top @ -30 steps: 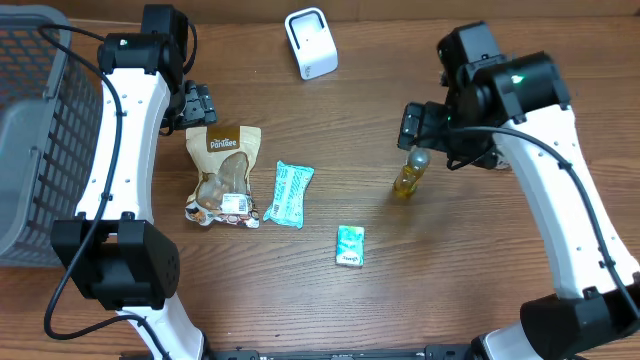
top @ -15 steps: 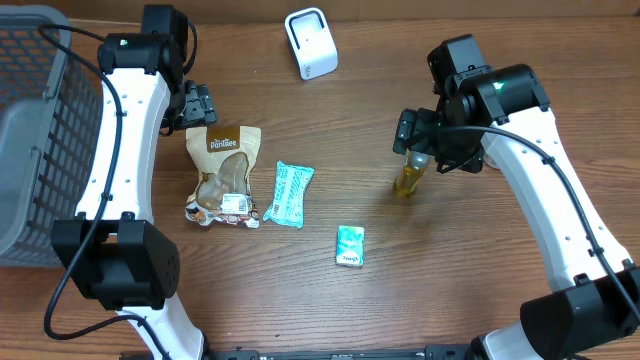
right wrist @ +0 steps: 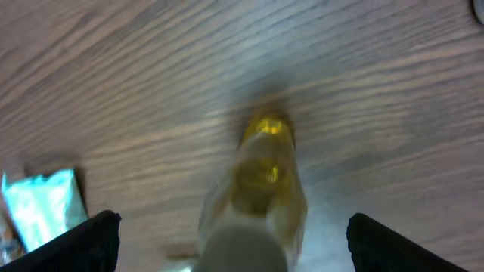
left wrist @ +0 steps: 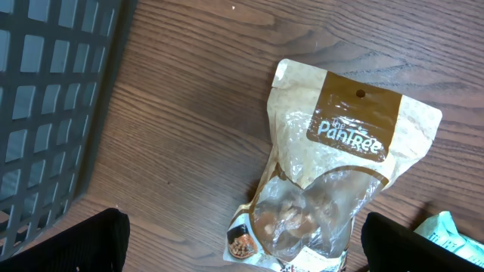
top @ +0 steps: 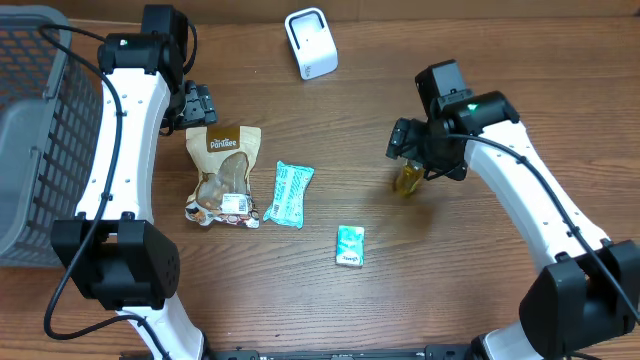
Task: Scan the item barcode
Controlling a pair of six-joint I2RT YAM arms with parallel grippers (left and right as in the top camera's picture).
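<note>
The small yellow bottle [top: 406, 182] is seen standing on the wooden worktop [top: 470, 270], right of centre and well apart from the white scanner [top: 311, 42] at the far edge. The right gripper [right wrist: 231, 234] is held directly above the bottle with its jaws spread wide. The bottle is framed between them and nothing is gripped. The left gripper [top: 196, 106] is likewise spread wide and empty, just beyond the top edge of a brown snack pouch [left wrist: 333, 181]. A mint-green packet [top: 289, 193] and a small green box [top: 350, 245] are laid nearby, and a grey basket [top: 30, 140] is set at the left.
</note>
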